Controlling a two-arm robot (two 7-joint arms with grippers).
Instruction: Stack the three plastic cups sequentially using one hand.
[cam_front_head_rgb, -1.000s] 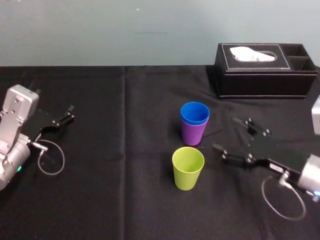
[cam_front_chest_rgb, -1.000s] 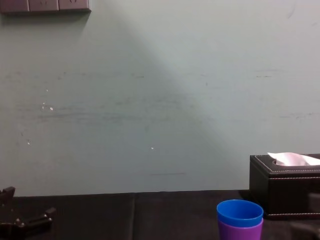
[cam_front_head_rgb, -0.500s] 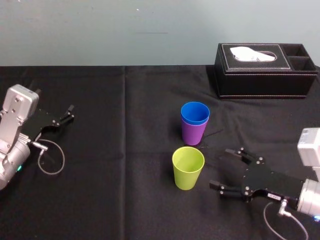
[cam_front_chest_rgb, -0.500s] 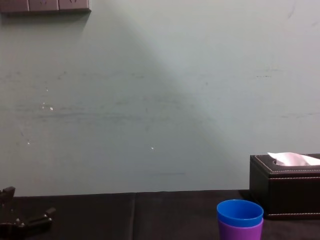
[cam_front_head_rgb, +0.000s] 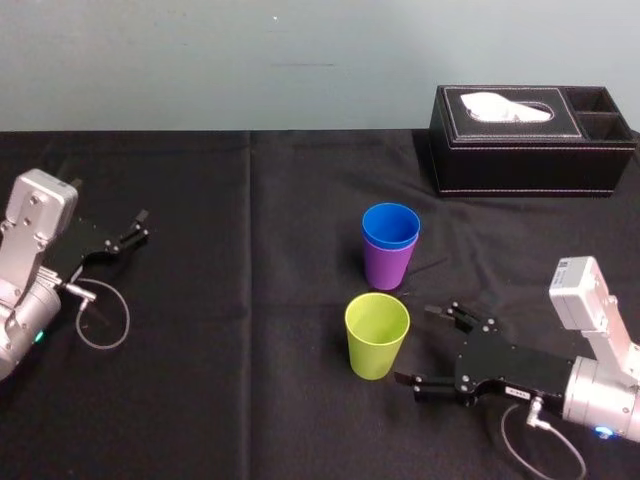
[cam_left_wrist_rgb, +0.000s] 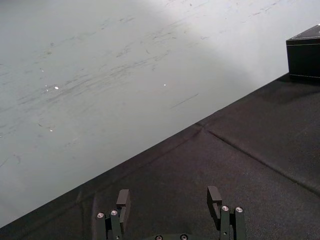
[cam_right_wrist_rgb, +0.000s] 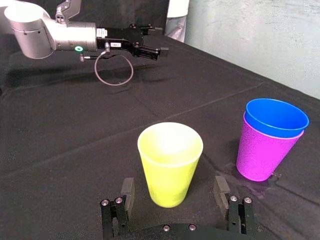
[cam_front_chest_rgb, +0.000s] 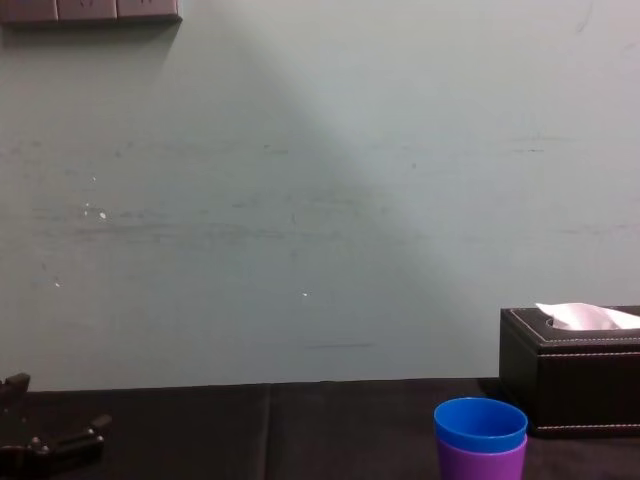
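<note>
A blue cup (cam_front_head_rgb: 390, 226) (cam_right_wrist_rgb: 276, 117) (cam_front_chest_rgb: 480, 424) sits nested inside a purple cup (cam_front_head_rgb: 386, 266) (cam_right_wrist_rgb: 261, 155) (cam_front_chest_rgb: 480, 463) near the table's middle. Just in front stands a yellow-green cup (cam_front_head_rgb: 376, 335) (cam_right_wrist_rgb: 170, 162), upright and alone. My right gripper (cam_front_head_rgb: 427, 345) (cam_right_wrist_rgb: 174, 194) is open, low over the cloth just right of the yellow-green cup, its fingers pointing at the cup without touching it. My left gripper (cam_front_head_rgb: 140, 225) (cam_left_wrist_rgb: 168, 198) (cam_right_wrist_rgb: 157, 39) rests open at the far left, away from the cups.
A black leather tissue box (cam_front_head_rgb: 531, 140) (cam_front_chest_rgb: 572, 372) stands at the back right. A black cloth (cam_front_head_rgb: 240, 400) covers the table, with a grey wall behind. A cable loop (cam_front_head_rgb: 103, 316) hangs by the left arm.
My right gripper has swung forward and left, from beside the stacked pair to just right of the yellow-green cup. The cups and left arm have not moved.
</note>
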